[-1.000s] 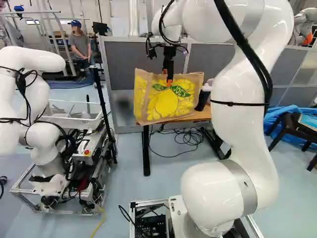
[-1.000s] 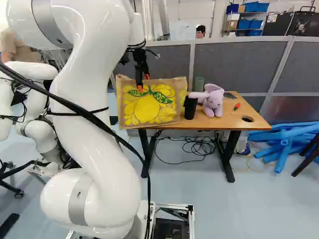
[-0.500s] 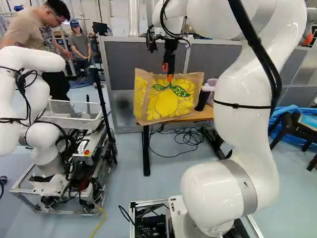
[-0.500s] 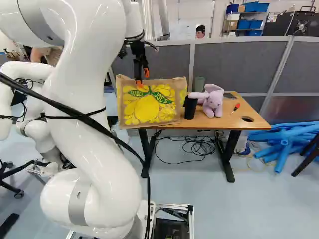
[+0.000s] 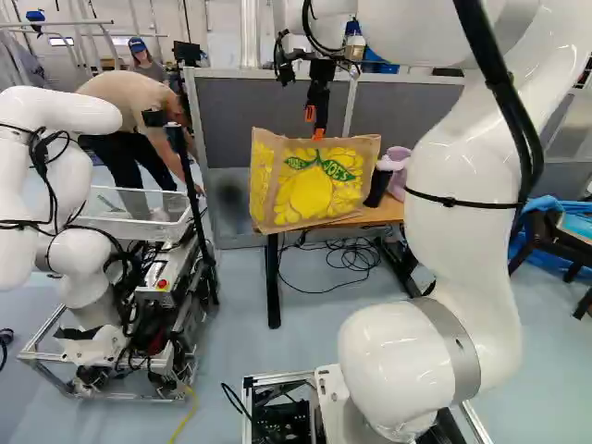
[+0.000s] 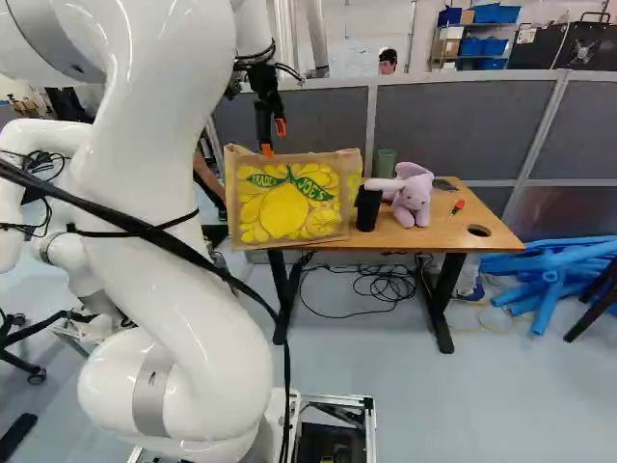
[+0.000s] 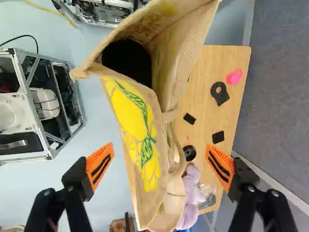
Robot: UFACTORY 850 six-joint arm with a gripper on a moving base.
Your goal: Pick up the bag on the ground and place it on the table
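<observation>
In the left base view my gripper [image 5: 315, 124] is just above the top edge of the bag [image 5: 319, 190]. The yellow and tan bag [image 6: 284, 210] stands at the near left end of the wooden table [image 6: 439, 236] in the right base view, its lower edge reaching past the tabletop's front. Seen from the wrist, the gripper [image 7: 160, 166] is open wide, its orange-padded fingers on either side of the bag [image 7: 145, 140] and clear of it. The bag's mouth gapes ahead of the fingers, with something dark inside.
A black tumbler [image 6: 367, 208] and a purple plush toy [image 6: 413, 196] stand beside the bag, and a screwdriver [image 6: 456, 208] lies farther along. Grey partitions [image 6: 463, 125] rise behind the table. Another robot [image 5: 79, 268] stands at the left of the left base view.
My gripper has risen a little along the bag's top in the right base view. The bag has stayed in place on the table.
</observation>
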